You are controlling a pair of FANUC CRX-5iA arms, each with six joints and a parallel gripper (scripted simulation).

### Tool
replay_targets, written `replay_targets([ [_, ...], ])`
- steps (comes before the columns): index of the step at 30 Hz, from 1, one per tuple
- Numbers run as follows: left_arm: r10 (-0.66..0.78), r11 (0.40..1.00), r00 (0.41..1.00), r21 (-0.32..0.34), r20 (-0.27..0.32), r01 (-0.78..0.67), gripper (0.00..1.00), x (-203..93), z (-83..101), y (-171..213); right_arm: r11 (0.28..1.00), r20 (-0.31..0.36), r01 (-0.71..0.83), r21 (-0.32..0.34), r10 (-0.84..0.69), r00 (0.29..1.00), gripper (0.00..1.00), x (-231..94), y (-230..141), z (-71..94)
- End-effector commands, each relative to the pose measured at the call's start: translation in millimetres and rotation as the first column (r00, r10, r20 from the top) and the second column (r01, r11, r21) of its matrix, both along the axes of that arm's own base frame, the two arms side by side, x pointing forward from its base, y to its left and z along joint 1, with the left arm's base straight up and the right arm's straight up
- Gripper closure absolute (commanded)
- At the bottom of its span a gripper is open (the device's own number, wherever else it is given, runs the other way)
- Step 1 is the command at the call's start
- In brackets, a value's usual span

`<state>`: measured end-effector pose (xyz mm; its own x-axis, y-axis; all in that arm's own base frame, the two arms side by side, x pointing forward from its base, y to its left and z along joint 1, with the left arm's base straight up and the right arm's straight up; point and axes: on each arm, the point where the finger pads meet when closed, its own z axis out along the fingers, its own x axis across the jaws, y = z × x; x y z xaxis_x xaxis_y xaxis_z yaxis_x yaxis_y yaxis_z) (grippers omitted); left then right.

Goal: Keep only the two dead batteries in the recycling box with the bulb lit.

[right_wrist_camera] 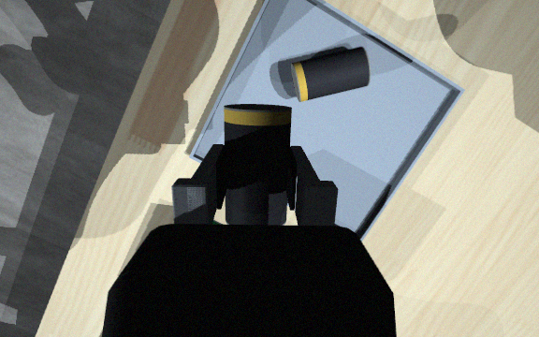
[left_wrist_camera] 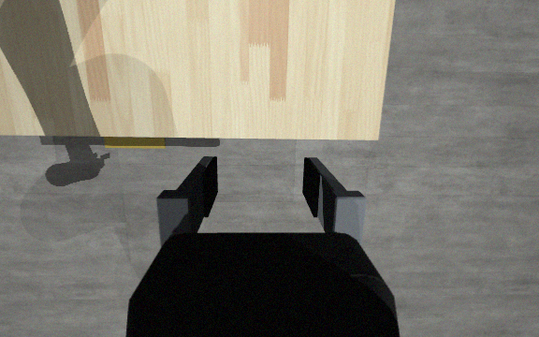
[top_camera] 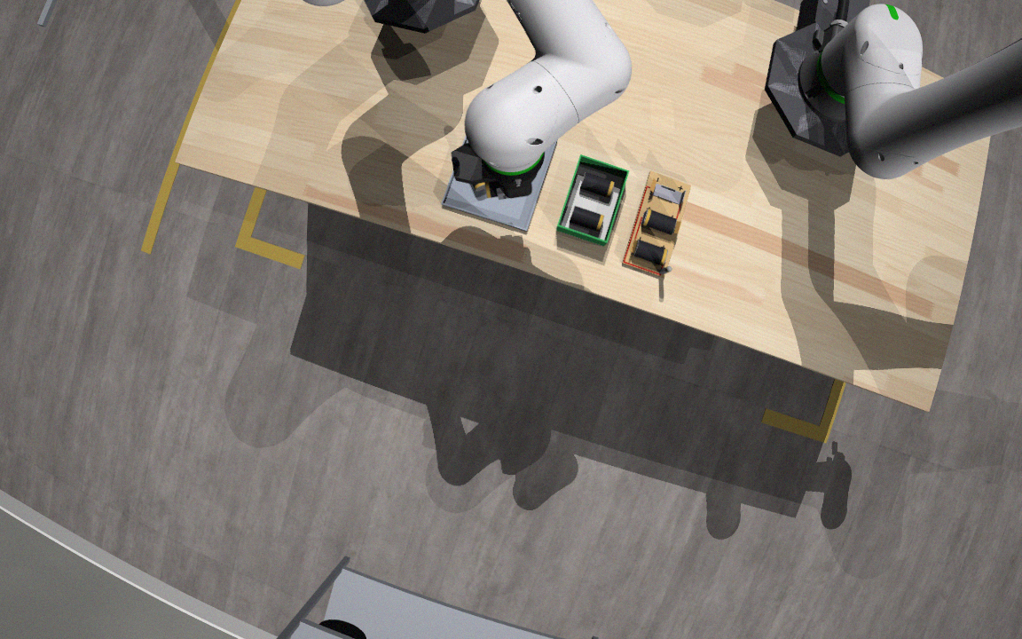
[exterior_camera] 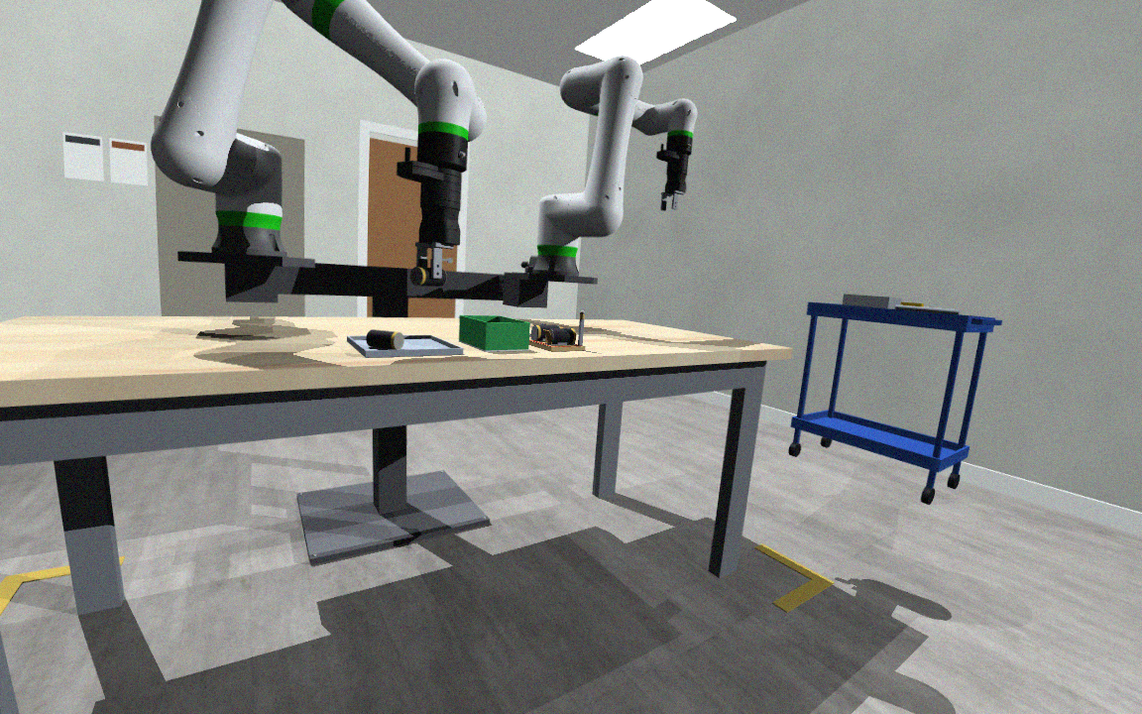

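Observation:
My right gripper [right_wrist_camera: 256, 165] [exterior_camera: 435, 269] is shut on a black battery [right_wrist_camera: 257, 137] [exterior_camera: 421, 277] with a yellow band, held lying above the grey-blue tray [right_wrist_camera: 354, 126] [exterior_camera: 433, 346] [top_camera: 491, 215]. Another battery [right_wrist_camera: 337, 74] [exterior_camera: 385, 339] lies on its side in the tray. The green box [top_camera: 582, 238] [exterior_camera: 495, 333] stands upright with two batteries inside, one black battery [top_camera: 597, 185] behind another battery [top_camera: 585, 219]. The wooden holder board [top_camera: 662, 179] bears two batteries [top_camera: 660, 221] [top_camera: 648, 252]; its far slot is empty. My left gripper [left_wrist_camera: 260, 175] [exterior_camera: 671, 203] is open and empty.
A thin upright post [exterior_camera: 581, 328] stands at the holder's near end; whether a bulb is lit cannot be told. The green box stands between tray and holder. The left gripper hangs high beyond the table [top_camera: 880, 389]. A blue cart [exterior_camera: 876, 439] stands farther off.

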<state>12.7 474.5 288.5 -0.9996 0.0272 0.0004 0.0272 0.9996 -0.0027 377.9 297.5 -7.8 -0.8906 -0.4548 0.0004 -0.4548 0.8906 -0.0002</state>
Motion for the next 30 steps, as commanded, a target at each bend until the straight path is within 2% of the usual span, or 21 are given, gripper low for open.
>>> replay_targets([
  [1,0.000,1.000,1.000,0.003,0.001,0.000,0.00,0.2,1.2,0.3,1.000,0.002,-0.003,0.001,0.003,1.000,0.43,0.6,0.7,1.2],
  [14,0.000,1.000,1.000,0.003,0.001,0.000,0.00,0.2,1.2,0.3,0.997,0.002,-0.080,0.001,0.080,0.997,0.43,0.6,0.7,1.2],
  [25,0.000,1.000,1.000,0.003,0.001,0.000,0.00,0.2,1.2,0.3,0.943,0.002,-0.332,0.001,0.332,0.943,0.43,0.6,0.7,1.2],
  [27,0.000,1.000,1.000,0.003,0.001,0.000,0.00,0.2,1.2,0.3,0.943,0.002,-0.332,0.001,0.332,0.943,0.43,0.6,0.7,1.2],
  [30,0.000,1.000,1.000,0.003,0.001,0.000,0.00,0.2,1.2,0.3,0.904,0.002,-0.428,0.001,0.428,0.904,0.43,0.6,0.7,1.2],
])
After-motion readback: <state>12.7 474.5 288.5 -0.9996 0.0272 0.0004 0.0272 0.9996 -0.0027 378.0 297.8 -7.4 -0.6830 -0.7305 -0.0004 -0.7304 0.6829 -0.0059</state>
